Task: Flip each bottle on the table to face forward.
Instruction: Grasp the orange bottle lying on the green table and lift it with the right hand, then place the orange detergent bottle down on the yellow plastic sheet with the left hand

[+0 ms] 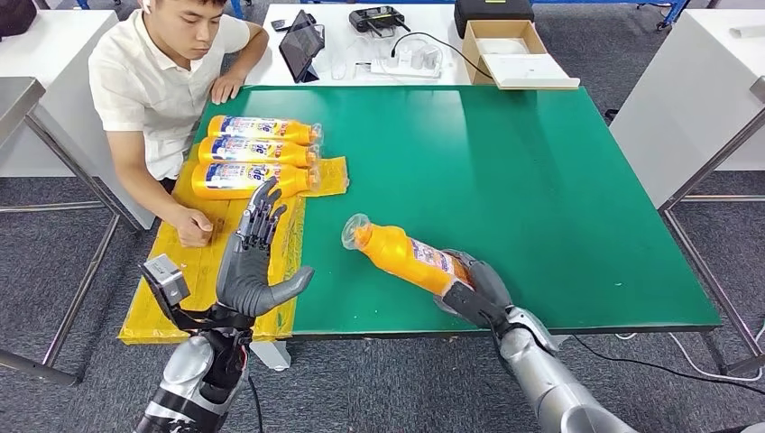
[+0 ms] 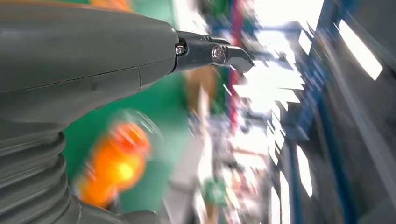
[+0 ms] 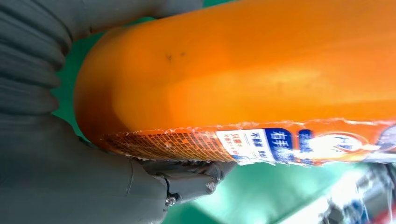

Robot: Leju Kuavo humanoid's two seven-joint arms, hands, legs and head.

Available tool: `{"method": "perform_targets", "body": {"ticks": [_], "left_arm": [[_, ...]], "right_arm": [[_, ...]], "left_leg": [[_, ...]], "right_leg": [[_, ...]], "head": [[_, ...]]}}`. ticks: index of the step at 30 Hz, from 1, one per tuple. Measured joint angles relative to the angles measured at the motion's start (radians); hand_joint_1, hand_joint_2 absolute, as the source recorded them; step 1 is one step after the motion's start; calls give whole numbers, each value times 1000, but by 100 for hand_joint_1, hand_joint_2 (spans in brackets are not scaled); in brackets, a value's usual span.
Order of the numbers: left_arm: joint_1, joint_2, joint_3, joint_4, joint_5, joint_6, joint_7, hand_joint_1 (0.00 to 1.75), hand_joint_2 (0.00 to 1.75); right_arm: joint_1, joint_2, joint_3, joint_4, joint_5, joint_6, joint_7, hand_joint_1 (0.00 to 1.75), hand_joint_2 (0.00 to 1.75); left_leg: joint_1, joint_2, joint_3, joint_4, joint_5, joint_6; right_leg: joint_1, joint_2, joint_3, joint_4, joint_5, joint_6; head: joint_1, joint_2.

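My right hand (image 1: 474,287) grips the base of an orange bottle (image 1: 406,255), which tilts up off the green table (image 1: 541,180) with its clear cap pointing up and to the left. In the right wrist view the orange bottle (image 3: 243,74) is close up with its label edge showing, and my fingers (image 3: 187,179) wrap under it. My left hand (image 1: 257,262) is raised near the table's front left corner, fingers straight and apart, holding nothing. Three orange bottles (image 1: 257,153) lie side by side on a yellow sheet (image 1: 198,271), labels up.
A person in a white shirt sits at the table's left side, one fist (image 1: 192,227) resting on the yellow sheet close to my left hand. A cardboard box (image 1: 514,54), a tablet (image 1: 302,45) and cables sit on the white table behind.
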Motion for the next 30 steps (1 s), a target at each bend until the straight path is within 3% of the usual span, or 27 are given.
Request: {"method": "perform_targets", "body": {"ticks": [3,6,11,19,30], "left_arm": [[43,-16,-15,-3,18,117,30,0,175],[80,-28,-53,-6,23,196,7,0,175],[107,-30,-127,-7,-6,237,-6,0,175],[111,-26,-189,6,-44,227,-3,0,175],[94,-27,-225,29,1,159,8,0,175]], "right_arm": [[106,38,-15,-152,-119,-85,-1,175,175],[195,79,-14,-326,-239,-135,5,175,175],[277,124,13,-539,-365,-149,-2,175,175],[314,150,154,-660,-324,-138,-6,175,175],[275,157,324,-648,-248,-136,-7,175,175]], "left_leg": [[0,-2,-7,0,0,0],[0,-4,-13,0,0,0],[0,-5,-17,0,0,0],[0,-5,-18,0,0,0],[0,-5,-18,0,0,0]], "right_leg": [[0,-2,-6,0,0,0],[0,-3,-12,1,0,0],[-1,-4,-16,1,-1,0],[-1,-4,-17,0,-1,0],[-1,-4,-17,1,-1,0]], "head": [[0,0],[0,0],[0,0],[0,0],[0,0]]}}
